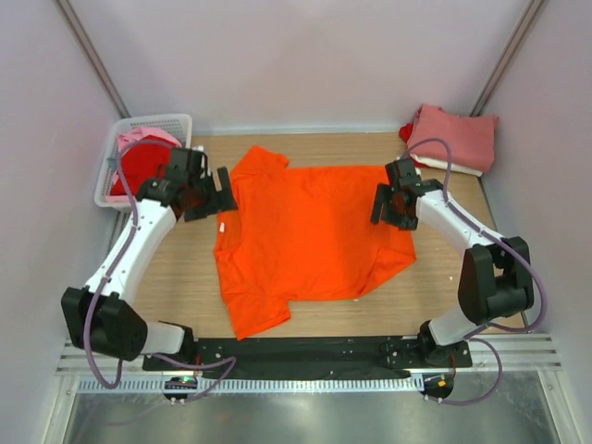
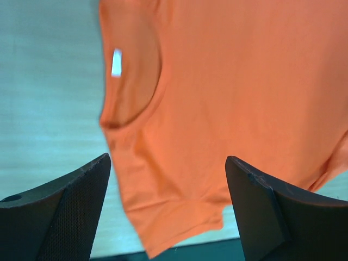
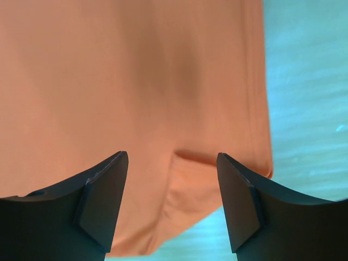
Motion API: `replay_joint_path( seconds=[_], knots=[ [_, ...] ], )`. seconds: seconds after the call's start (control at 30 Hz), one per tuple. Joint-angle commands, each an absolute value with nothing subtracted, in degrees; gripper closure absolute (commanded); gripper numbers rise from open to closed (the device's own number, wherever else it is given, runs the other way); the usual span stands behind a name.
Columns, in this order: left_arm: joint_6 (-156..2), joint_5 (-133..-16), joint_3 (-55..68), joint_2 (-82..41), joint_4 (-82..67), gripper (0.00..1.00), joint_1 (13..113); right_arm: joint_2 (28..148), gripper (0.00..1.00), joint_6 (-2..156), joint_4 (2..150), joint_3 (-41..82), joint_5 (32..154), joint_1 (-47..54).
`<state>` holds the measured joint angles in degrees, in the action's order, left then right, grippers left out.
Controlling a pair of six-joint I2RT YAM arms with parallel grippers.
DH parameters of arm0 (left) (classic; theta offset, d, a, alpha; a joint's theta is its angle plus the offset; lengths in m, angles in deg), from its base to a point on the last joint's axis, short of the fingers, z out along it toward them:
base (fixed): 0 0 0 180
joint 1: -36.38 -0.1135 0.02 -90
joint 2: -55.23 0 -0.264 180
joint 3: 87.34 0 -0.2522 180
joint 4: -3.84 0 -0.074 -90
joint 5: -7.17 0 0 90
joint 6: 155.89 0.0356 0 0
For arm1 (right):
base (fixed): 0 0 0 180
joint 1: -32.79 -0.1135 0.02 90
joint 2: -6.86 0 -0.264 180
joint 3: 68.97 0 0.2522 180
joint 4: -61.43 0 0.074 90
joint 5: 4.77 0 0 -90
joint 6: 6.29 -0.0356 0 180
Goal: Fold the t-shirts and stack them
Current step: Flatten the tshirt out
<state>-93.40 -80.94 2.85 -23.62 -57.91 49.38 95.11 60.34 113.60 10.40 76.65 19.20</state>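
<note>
A bright orange t-shirt (image 1: 310, 236) lies spread flat on the wooden table, neck to the left, its small white label (image 2: 116, 62) inside the collar. My left gripper (image 1: 225, 192) hovers open over the shirt's far-left shoulder. In the left wrist view one sleeve (image 2: 179, 217) lies between the left gripper's (image 2: 168, 190) spread fingers (image 2: 81, 209). My right gripper (image 1: 381, 205) is open at the shirt's right edge. In the right wrist view a raised fold of the hem corner (image 3: 190, 190) sits between the right gripper's (image 3: 171, 190) fingers (image 3: 239, 206), which are apart from the cloth.
A white mesh basket (image 1: 176, 123) at the back left holds red and pink shirts (image 1: 139, 166). A folded stack topped by a salmon-pink shirt (image 1: 455, 137) rests at the back right corner. Bare wood shows in front of the orange shirt.
</note>
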Motion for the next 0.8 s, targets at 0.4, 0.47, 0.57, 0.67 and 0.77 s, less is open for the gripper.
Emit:
replay_joint_path(
  seconds=[0.4,0.47,0.57,0.67,0.77],
  knots=[
    [-95.7,-76.8,28.7,-0.1,-52.6,0.14,52.6,100.0,0.40,56.6,114.4,3.8,74.1,16.0],
    [-95.7,-76.9,28.7,-0.6,-52.4,0.13,53.7,101.2,0.41,56.5,114.3,3.8,73.3,16.0],
    [-95.3,-76.4,28.4,-2.1,-52.5,0.14,54.8,102.0,0.44,56.3,114.0,3.8,72.5,16.1],
    [-95.2,-76.5,28.2,-2.6,-52.6,0.14,55.7,102.4,0.47,56.2,113.2,3.9,72.2,16.0],
    [-95.3,-76.8,28.3,-2.3,-52.5,0.14,56.2,102.1,0.47,56.1,113.4,4.4,72.0,16.0]
  ],
)
